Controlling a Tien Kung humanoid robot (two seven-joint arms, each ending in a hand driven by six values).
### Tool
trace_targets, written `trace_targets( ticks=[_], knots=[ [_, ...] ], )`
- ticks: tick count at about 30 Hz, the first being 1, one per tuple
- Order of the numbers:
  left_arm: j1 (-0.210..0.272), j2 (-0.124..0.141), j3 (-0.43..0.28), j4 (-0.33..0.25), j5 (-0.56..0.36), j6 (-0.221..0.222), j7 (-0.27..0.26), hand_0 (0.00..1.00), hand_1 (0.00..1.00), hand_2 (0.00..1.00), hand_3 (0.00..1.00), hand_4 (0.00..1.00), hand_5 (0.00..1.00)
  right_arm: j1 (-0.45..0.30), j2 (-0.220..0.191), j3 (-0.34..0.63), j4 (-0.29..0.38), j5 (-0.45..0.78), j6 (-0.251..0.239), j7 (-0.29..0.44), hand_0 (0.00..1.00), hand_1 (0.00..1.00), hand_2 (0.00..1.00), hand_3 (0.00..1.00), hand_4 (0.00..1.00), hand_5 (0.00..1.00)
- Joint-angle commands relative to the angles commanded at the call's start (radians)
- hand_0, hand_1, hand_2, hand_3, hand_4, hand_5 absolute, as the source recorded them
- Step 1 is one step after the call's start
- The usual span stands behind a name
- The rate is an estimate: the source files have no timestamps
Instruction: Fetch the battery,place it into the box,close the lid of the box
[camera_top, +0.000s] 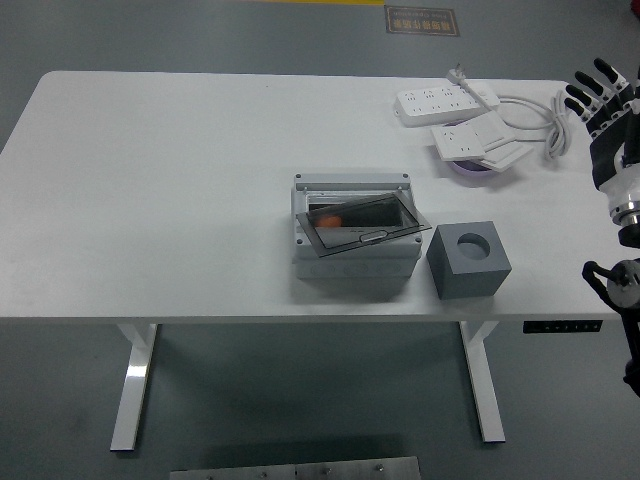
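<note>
White table (150, 180) on grey floor. We log: box (355, 235) mid-table, dark lid (362, 226) lying askew on top, orange battery (331, 216) inside; grey block (469, 259) beside. Right hand (603, 100) at right edge, fingers spread, empty.

A grey box (355, 238) sits mid-table, well left of and nearer than the right hand (606, 100); its smoky transparent lid (362, 224) rests askew, an orange battery (331, 217) visible beneath.
</note>
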Motion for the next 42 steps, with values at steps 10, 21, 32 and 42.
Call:
trace_targets(
  ticks=[10,21,32,42],
  knots=[
    [0.017,0.005,-0.002,0.001,0.008,0.000,0.005,0.632,0.698,0.573,0.541,0.500,0.002,0.006,0.026,0.054,0.038,-0.029,-0.002,0.006,0.913,0.886,0.891,0.959,0.998,0.964],
    [0.060,0.007,-0.003,0.001,0.014,0.018,0.006,0.632,0.698,0.573,0.541,0.500,0.002,-0.005,0.022,0.059,0.063,-0.020,-0.019,0.043,0.896,0.841,0.821,0.865,0.998,0.993],
    [0.107,0.020,0.025,0.003,-0.033,0.065,-0.021,0.632,0.698,0.573,0.541,0.500,0.002,-0.046,0.016,0.042,0.072,-0.015,-0.041,0.075,0.851,0.792,0.765,0.793,0.998,0.998],
    [0.122,0.024,0.036,0.003,-0.054,0.076,-0.027,0.632,0.698,0.573,0.541,0.500,0.002,-0.106,0.008,0.018,0.103,-0.053,-0.049,0.059,0.769,0.670,0.675,0.695,0.998,0.928]
  ],
)
